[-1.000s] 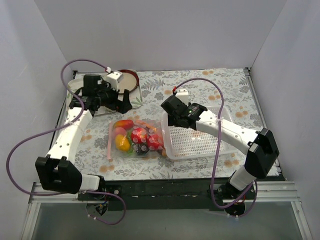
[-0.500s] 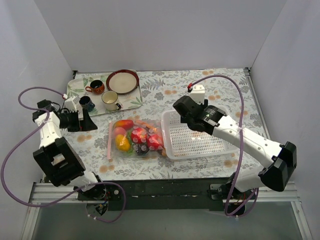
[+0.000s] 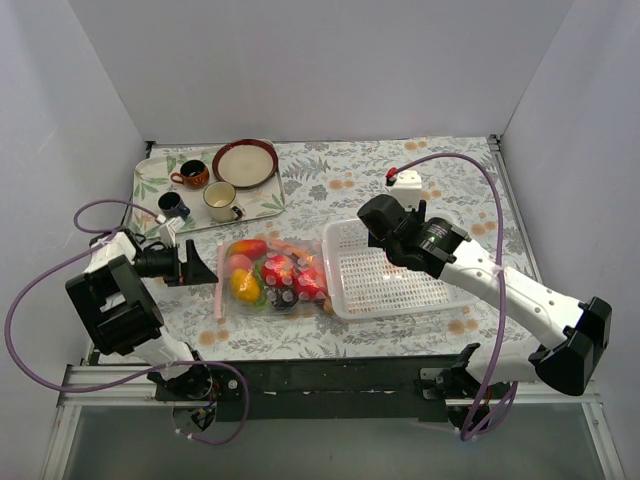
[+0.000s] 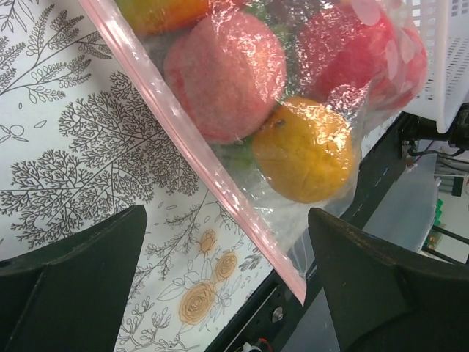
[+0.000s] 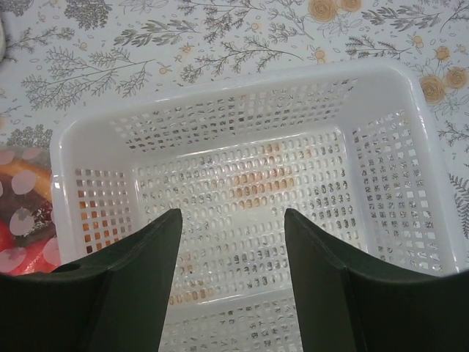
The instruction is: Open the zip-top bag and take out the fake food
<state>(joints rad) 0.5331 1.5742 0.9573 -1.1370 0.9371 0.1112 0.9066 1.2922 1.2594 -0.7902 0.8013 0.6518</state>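
I read this as the opening step, not yet begun: the zip-top bag (image 3: 272,272) lies flat on the table between the arms, and its pink zip strip (image 3: 218,285) along the left edge looks shut. The fake food (image 3: 262,278) is all inside. Through the plastic in the left wrist view I make out a pinkish-red ball (image 4: 223,77) and an orange fruit (image 4: 304,150). The bag's right end sits against the white mesh basket (image 3: 395,312).

My left gripper (image 3: 200,267) hangs low just left of the strip with its jaws wide apart and nothing between them. My right gripper (image 3: 385,225) is above the far-left part of the basket, jaws partly spread and holding nothing; its camera looks straight down into the basket.

Next I would need one lip of the strip pinched from the left and the bag held on the right, so the right arm has to come off the basket and onto the bag. The film is crinkly and slick, and I expect the whole bag to slide if only one side is held.

The surface is a floral tablecloth (image 3: 350,180), lying flat. At the far left a tray (image 3: 148,180) carries a brown-rimmed plate (image 3: 245,162) and three cups (image 3: 220,202), well apart from the bag. Plain white walls (image 3: 300,70) close in the left, far and right sides.
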